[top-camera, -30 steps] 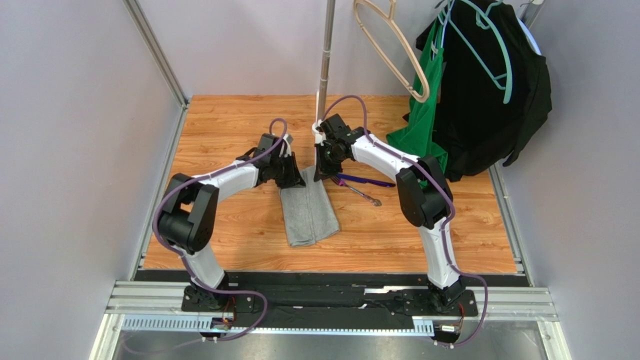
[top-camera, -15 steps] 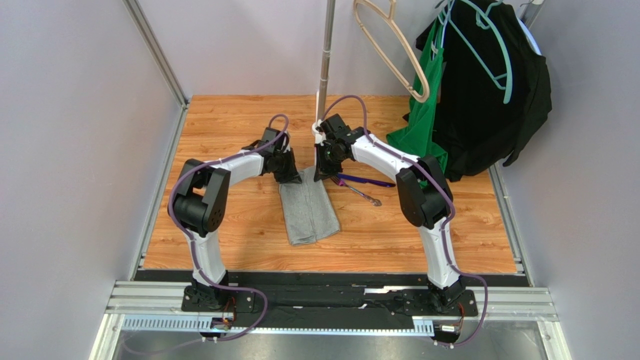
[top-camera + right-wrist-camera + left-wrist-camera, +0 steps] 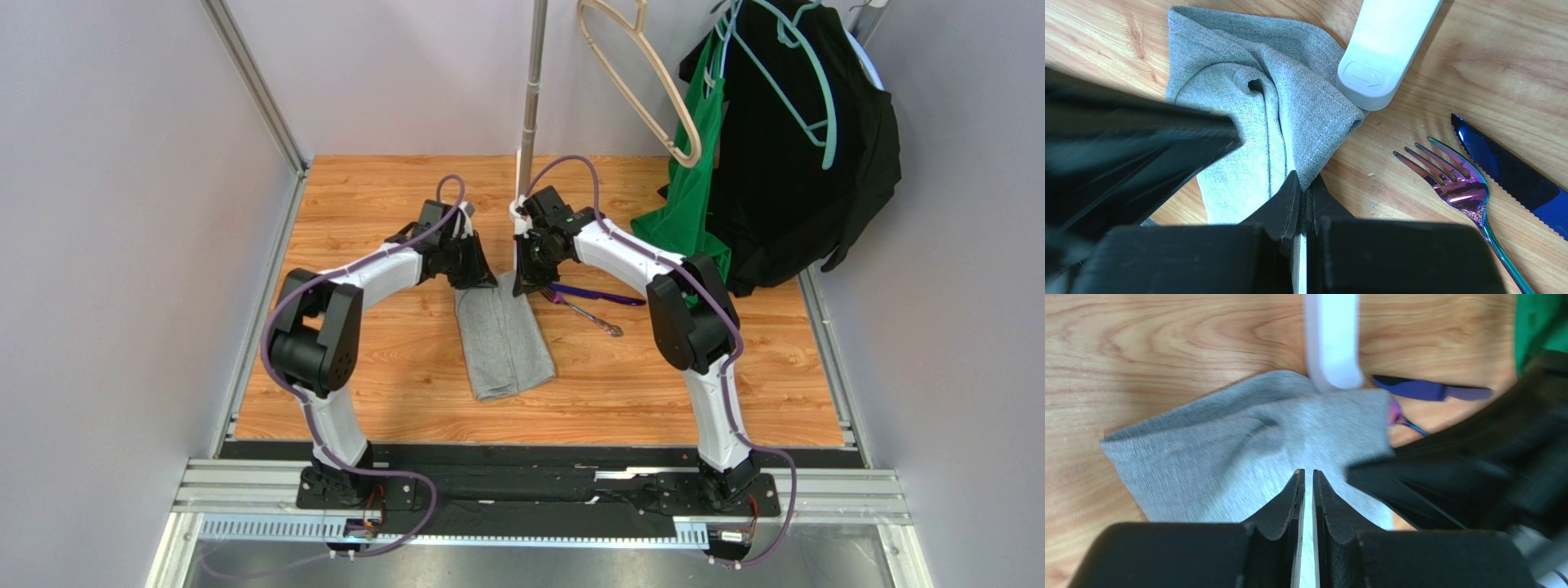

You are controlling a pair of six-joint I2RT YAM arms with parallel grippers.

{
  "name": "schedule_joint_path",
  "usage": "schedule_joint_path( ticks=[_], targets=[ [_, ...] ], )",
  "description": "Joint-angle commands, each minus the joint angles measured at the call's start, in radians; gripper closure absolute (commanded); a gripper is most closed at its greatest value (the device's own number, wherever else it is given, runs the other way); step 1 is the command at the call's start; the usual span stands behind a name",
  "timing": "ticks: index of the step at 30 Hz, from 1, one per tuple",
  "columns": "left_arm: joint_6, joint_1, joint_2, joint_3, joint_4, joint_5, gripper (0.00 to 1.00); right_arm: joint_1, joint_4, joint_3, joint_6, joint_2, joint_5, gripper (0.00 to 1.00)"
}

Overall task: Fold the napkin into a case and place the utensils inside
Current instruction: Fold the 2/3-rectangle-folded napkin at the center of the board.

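Table: I see a wood-grain top (image 3: 368, 208) with both arms reaching out to the far end of the cloth.

Left gripper (image 3: 1307, 474): it is down at the far left corner of the napkin. On my left wrist feed the jaws are drawn in to a thin slit, with grey cloth lying beneath the tips. I read that as jaws shut on nothing.

Napkin (image 3: 503, 349): the heather-grey cloth lies folded into a long, narrow, layered strip near the middle of the table. It runs from the grippers back toward the arm bases. Its near end lies flat, and its far end is rumpled, with a crease rising toward the fingertips.

Right gripper (image 3: 1301, 184): it is at the far right corner of the napkin, close beside the left one. On my right wrist feed the jaws are nearly together, and a fold of the cloth gathers into the tips, so they are holding the cloth.

Fork (image 3: 1453, 184): it is silvery with a purple-blue sheen and lies on bare wood just right of the napkin's far end. Its tines point toward the cloth.

Knife (image 3: 1511, 174): it is dark purple and straight, and lies close beside the fork on the side away from the bases. I cannot tell whether the two touch. Both are outside the napkin.

Green garment (image 3: 694, 184): it hangs at the far right, over the table's edge.

Black garment (image 3: 797, 159): it hangs just right of the green one.
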Motion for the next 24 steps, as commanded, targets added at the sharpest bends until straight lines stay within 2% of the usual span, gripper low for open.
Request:
schedule_joint_path(
  ticks=[1, 2, 4, 8, 16, 24],
  targets=[
    [-0.002, 0.016, -0.125, -0.024, 0.015, 0.011, 0.87, 0.000, 0.012, 0.049, -0.019, 0.011, -0.014, 1.00],
    [-0.007, 0.029, -0.128, -0.025, -0.003, -0.006, 0.97, 0.000, 0.010, 0.053, -0.017, 0.011, -0.016, 1.00],
    [-0.010, 0.053, -0.133, -0.031, -0.046, -0.049, 1.00, 0.000, 0.010, 0.055, -0.017, 0.011, -0.013, 1.00],
    [-0.018, 0.093, -0.088, -0.024, -0.072, -0.048, 1.00, 0.002, 0.009, 0.055, -0.015, 0.011, -0.014, 1.00],
    [-0.067, 0.098, 0.080, 0.048, -0.040, 0.038, 1.00, 0.006, -0.002, 0.082, -0.009, 0.019, -0.016, 1.00],
    [-0.091, 0.098, 0.087, 0.025, 0.001, 0.029, 1.00, 0.036, -0.019, 0.122, 0.040, 0.026, -0.034, 1.00]
  ],
)
